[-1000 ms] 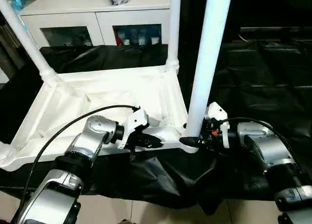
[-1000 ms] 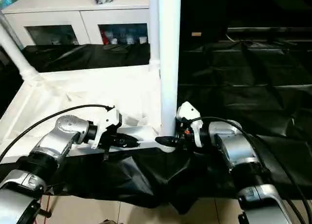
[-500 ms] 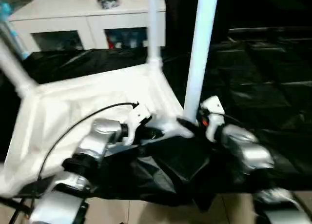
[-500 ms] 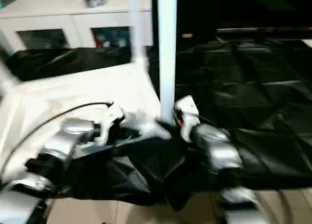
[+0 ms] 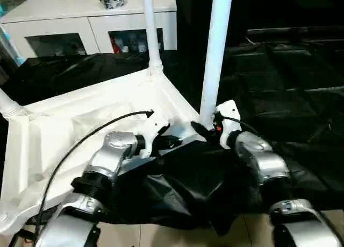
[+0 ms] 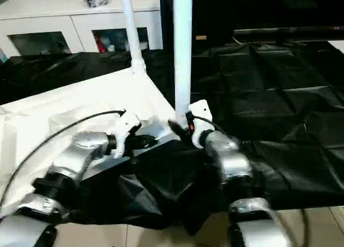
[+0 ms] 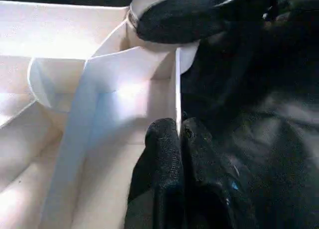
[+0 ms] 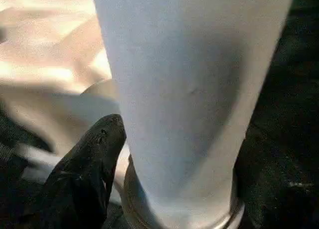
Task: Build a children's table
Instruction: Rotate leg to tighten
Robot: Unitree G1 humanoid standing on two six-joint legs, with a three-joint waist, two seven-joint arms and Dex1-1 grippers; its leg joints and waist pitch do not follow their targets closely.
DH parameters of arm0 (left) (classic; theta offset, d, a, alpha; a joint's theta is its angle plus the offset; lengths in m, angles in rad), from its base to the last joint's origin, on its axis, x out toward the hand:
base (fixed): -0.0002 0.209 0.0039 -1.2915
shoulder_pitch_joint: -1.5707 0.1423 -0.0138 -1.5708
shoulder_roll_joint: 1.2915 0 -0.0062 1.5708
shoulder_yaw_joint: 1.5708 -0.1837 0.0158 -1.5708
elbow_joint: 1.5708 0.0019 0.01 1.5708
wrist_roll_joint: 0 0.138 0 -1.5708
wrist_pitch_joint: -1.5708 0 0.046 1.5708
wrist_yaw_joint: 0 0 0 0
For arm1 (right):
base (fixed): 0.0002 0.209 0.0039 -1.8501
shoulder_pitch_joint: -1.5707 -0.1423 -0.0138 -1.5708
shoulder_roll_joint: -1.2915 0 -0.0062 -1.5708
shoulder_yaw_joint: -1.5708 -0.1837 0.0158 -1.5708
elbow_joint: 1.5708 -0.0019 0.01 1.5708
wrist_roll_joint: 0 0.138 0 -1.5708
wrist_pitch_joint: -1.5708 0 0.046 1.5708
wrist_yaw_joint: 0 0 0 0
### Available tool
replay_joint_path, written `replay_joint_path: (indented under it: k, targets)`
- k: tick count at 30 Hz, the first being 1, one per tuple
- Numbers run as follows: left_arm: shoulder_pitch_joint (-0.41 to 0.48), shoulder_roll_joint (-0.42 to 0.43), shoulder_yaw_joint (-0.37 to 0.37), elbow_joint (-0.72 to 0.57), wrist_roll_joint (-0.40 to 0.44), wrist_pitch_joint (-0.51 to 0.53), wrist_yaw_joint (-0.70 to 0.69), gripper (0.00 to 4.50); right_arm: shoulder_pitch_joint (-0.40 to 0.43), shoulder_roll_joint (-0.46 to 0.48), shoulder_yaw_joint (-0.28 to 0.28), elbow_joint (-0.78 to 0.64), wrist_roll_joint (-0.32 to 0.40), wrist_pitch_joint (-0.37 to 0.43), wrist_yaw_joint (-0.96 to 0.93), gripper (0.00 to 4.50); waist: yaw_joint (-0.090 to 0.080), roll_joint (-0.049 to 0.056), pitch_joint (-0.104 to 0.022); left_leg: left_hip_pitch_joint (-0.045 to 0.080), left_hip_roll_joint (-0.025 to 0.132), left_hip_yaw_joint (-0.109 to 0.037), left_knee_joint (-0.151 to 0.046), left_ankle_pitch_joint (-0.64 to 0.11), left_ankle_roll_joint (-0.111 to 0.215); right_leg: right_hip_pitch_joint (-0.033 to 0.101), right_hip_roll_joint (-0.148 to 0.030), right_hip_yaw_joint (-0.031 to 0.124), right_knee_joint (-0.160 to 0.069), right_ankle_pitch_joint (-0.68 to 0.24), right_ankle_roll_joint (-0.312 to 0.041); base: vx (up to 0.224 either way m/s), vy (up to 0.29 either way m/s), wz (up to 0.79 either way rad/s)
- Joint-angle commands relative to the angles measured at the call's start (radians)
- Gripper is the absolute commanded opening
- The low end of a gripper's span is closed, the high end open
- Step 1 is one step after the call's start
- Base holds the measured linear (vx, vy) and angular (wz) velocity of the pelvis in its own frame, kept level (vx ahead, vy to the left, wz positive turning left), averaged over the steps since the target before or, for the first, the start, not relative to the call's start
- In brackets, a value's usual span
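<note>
Tabletop draped in black cloth, bearing upturned children's table top. Left pincer pinched together on top's thin near rim, steadying it. Right pincer at base of near-corner leg, one finger beside it; grip impossible to tell. Far leg seated; bunched cloth underneath, white cabinet behind.

I had the table top lying underside up on the draped work table, legs up: near leg at its right corner, far leg behind; cabinet beyond.
</note>
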Motion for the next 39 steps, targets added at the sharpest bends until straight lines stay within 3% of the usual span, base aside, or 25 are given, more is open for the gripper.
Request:
replay_joint_path:
  k: [1, 5, 12, 16, 23, 26, 28, 31, 34, 36, 37, 39]
  targets:
    - [-0.007, -0.013, -0.040, -0.026, -0.019, -0.030, -0.061, 0.00, 0.017, 0.021, 0.103, -0.023, 0.028, 0.021, 0.153, 3.39, 0.010, -0.011, -0.060, 0.005, 0.027, -0.006, -0.062, -0.191, 0.099, 0.052, -0.028, 0.027, -0.062, -0.098, -0.259, 0.000, 0.000, 0.00]
    - [-0.013, 0.016, -0.052, -0.017, -0.020, -0.042, -0.136, 0.00, 0.036, -0.056, 0.139, -0.076, 0.037, 0.036, 0.307, 3.39, 0.021, -0.008, -0.061, 0.005, 0.030, -0.005, -0.058, -0.163, 0.120, 0.053, -0.028, 0.024, -0.055, -0.053, -0.283, 0.000, 0.000, 0.00]
    - [-0.034, 0.050, -0.078, 0.024, -0.026, -0.054, -0.248, 0.00, 0.071, -0.140, 0.196, -0.186, 0.085, 0.123, 0.527, 3.24, 0.039, -0.011, -0.058, 0.010, 0.033, -0.006, -0.064, -0.213, 0.094, 0.051, -0.029, 0.028, -0.060, -0.122, -0.272, 0.000, 0.000, 0.00]
    - [-0.042, 0.056, -0.082, 0.043, -0.020, -0.066, -0.263, 0.00, 0.083, -0.152, 0.225, -0.223, 0.094, 0.161, 0.571, 2.88, 0.045, -0.016, -0.057, 0.009, 0.032, -0.006, -0.064, -0.205, 0.084, 0.050, -0.032, 0.029, -0.061, -0.150, -0.262, 0.000, 0.000, 0.00]
    - [-0.042, 0.057, -0.076, 0.046, -0.020, -0.068, -0.263, 0.00, 0.101, -0.151, 0.230, -0.247, 0.090, 0.173, 0.570, 2.55, 0.052, -0.014, -0.060, 0.009, 0.033, -0.007, -0.062, -0.180, 0.084, 0.051, -0.033, 0.029, -0.058, -0.124, -0.261, 0.000, 0.000, 0.00]
    - [-0.042, 0.019, -0.038, 0.040, -0.027, -0.045, -0.168, 0.00, 0.113, -0.089, 0.174, -0.216, 0.075, 0.131, 0.422, 2.51, 0.053, -0.015, -0.058, 0.009, 0.032, -0.007, -0.064, -0.196, 0.076, 0.050, -0.034, 0.029, -0.061, -0.148, -0.256, 0.000, 0.000, 0.00]
    - [-0.047, -0.011, -0.017, 0.033, -0.029, -0.025, -0.093, 0.00, 0.091, -0.017, 0.107, -0.125, 0.043, 0.074, 0.206, 2.48, 0.047, -0.014, -0.052, 0.012, 0.031, -0.009, -0.072, -0.250, 0.042, 0.045, -0.037, 0.030, -0.070, -0.249, -0.234, 0.000, 0.000, 0.00]
    - [-0.049, -0.052, -0.001, 0.032, -0.017, -0.019, 0.009, 0.00, 0.062, 0.048, 0.044, -0.034, 0.036, 0.073, 0.019, 2.47, 0.026, -0.012, -0.048, 0.014, 0.027, -0.018, -0.080, -0.314, -0.003, 0.045, -0.038, 0.028, -0.082, -0.377, -0.187, 0.000, 0.000, 0.00]
    - [-0.047, -0.104, 0.007, 0.035, 0.001, -0.006, 0.117, 0.00, 0.051, 0.112, -0.001, 0.011, 0.045, 0.078, -0.120, 2.47, 0.017, -0.006, -0.051, 0.017, 0.028, -0.014, -0.079, -0.310, 0.004, 0.040, -0.033, 0.032, -0.082, -0.312, -0.195, 0.000, 0.000, 0.00]
    - [-0.046, -0.136, 0.013, 0.038, 0.008, 0.006, 0.175, 0.00, 0.046, 0.146, -0.008, 0.026, 0.034, 0.088, -0.193, 2.47, 0.017, -0.013, -0.051, 0.014, 0.024, -0.012, -0.077, -0.298, 0.018, 0.043, -0.032, 0.031, -0.083, -0.299, -0.193, 0.000, 0.000, 0.00]
    - [-0.046, -0.140, 0.014, 0.038, 0.009, 0.008, 0.183, 0.00, 0.045, 0.151, -0.008, 0.030, 0.028, 0.086, -0.205, 2.47, 0.019, -0.007, -0.052, 0.015, 0.023, -0.011, -0.076, -0.285, 0.023, 0.042, -0.033, 0.032, -0.085, -0.293, -0.192, 0.000, 0.000, 0.00]
    - [-0.050, -0.167, 0.017, 0.042, 0.016, 0.010, 0.231, 0.00, 0.036, 0.179, -0.002, 0.054, 0.005, 0.066, -0.228, 2.47, 0.019, -0.011, -0.054, 0.014, 0.023, -0.010, -0.075, -0.275, 0.028, 0.043, -0.032, 0.030, -0.085, -0.291, -0.190, 0.000, 0.000, 0.00]
